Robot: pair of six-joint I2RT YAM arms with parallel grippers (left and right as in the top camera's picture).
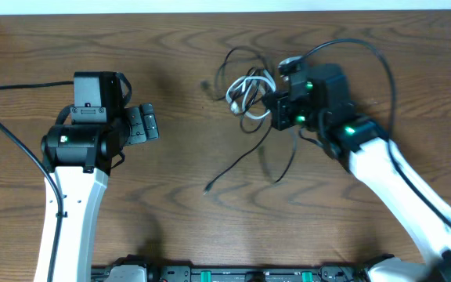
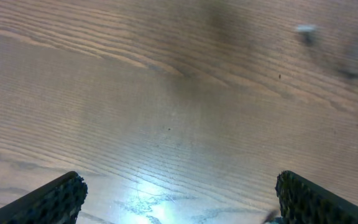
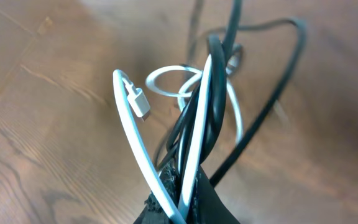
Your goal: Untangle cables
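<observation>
We find the right gripper (image 3: 180,190) closed on the cables (image 3: 197,124); a white cable (image 3: 124,124) with its plug (image 3: 140,103) and black cables (image 3: 263,118) loop up from the fingers; overhead, this bundle lies at 1 o'clock of the table (image 1: 178,47) centre; the left gripper (image 1: 143,124), at 9 o'clock, stands wide open.
</observation>
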